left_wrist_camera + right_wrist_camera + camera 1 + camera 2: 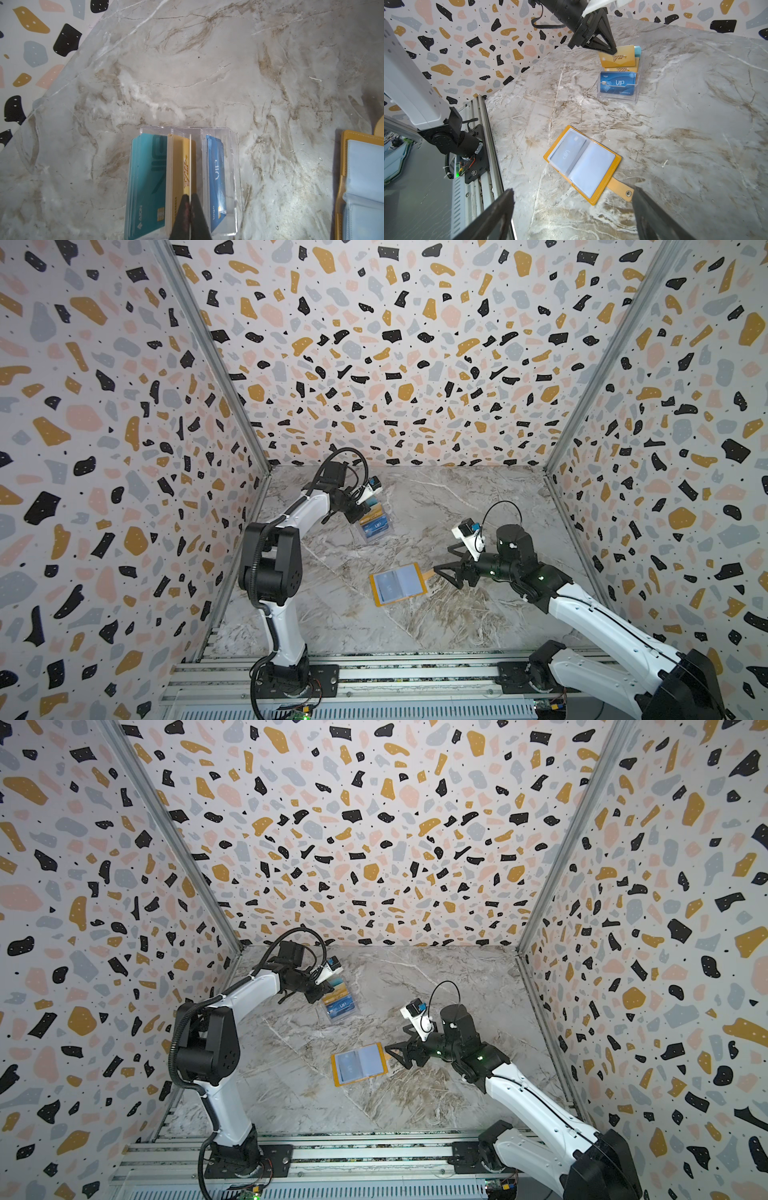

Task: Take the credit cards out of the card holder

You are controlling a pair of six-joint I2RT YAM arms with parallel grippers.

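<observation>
"VIP" runs in ornate script across the gold card [617, 57] and, in plain white letters beside the word "logo", on the blue card [617, 84] at the front of the clear box [616, 100]. A teal card [145, 187] in the box reads "AION". A faint "VIP" shows on the sleeved card [568, 152] inside the card holder [617, 187].

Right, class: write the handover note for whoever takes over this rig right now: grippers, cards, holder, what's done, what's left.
Left gripper: shut on a gold card, held above the clear box's middle tier.
Right gripper: open, empty, near the holder's tab.
Holder: lies open on the table. A VIP card shows in the sleeve away from the tab; the other sleeve looks empty.
Done: gold card apparently out.
Left: probably release the gold card into the box, then pull the VIP card.
</observation>
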